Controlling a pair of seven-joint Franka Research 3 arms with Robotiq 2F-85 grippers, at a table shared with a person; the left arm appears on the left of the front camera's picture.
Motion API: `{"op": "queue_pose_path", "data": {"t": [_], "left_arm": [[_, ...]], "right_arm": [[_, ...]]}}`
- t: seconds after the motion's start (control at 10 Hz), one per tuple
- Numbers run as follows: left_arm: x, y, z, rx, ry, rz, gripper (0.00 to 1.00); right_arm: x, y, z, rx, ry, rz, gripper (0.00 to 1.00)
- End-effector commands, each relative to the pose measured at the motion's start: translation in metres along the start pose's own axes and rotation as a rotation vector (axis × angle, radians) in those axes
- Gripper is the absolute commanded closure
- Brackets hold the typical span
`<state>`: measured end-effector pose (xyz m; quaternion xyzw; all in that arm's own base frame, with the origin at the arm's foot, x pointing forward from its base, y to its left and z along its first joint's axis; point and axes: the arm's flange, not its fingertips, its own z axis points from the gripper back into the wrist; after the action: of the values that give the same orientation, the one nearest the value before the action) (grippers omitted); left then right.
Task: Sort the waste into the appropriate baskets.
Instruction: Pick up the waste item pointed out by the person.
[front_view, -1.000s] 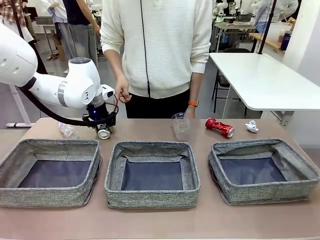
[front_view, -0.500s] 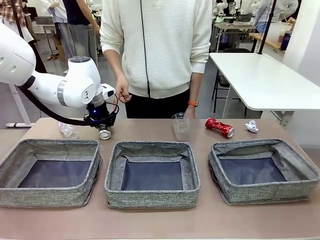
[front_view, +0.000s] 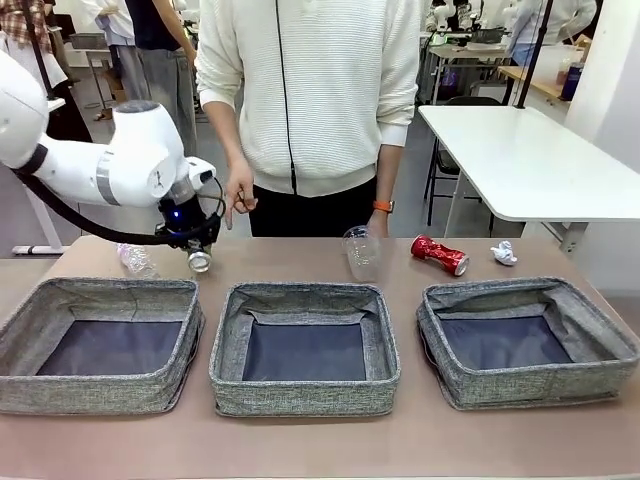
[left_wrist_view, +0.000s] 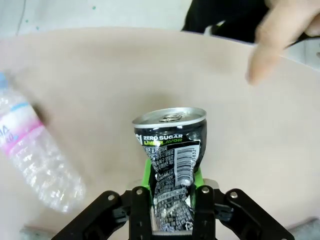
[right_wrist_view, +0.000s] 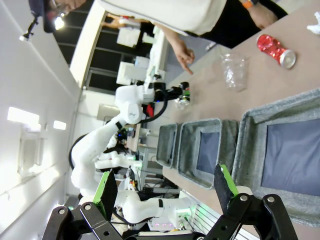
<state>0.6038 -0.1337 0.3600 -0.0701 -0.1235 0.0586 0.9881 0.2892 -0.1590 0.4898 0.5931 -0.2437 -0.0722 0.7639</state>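
**Left gripper clamped on the dark can**

In the left wrist view, the left gripper (left_wrist_view: 172, 197) stands at the bottom centre, its green pads (left_wrist_view: 146, 170) pressed against both sides of the dented dark can (left_wrist_view: 169, 145). The can's silver top points up the frame. Whether the can rests on the table (left_wrist_view: 100, 75) or hangs just above it cannot be told. The bottle (left_wrist_view: 35, 150) lies at the left of that frame, apart from the can, and a person's hand (left_wrist_view: 280, 40) is blurred at the upper right.

In the front view the cup (front_view: 361, 253) lies on its side at the centre. The red can (front_view: 438, 254) and paper ball (front_view: 503, 253) lie to the right of it. Three baskets (front_view: 300, 395) fill the lower half in a row.

In the right wrist view the right gripper (right_wrist_view: 165, 180) is spread wide at the bottom, nothing between its fingers.
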Motion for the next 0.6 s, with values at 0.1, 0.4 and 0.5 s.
{"op": "queue_pose_path", "data": {"t": [0.1, 0.4, 0.5], "left_arm": [[-0.08, 0.022, 0.133, -0.274, -0.006, 0.166, 1.0], [-0.161, 0.04, 0.166, -0.274, 0.075, 0.049, 1.0], [-0.117, 0.011, 0.166, -0.324, 0.037, 0.141, 1.0]], "right_arm": [[0.003, 0.001, -0.001, 0.021, -0.017, 0.026, 0.0], [0.003, 0.001, -0.001, 0.021, -0.017, 0.026, 0.0], [0.003, 0.001, -0.001, 0.021, -0.017, 0.026, 0.0]]}}
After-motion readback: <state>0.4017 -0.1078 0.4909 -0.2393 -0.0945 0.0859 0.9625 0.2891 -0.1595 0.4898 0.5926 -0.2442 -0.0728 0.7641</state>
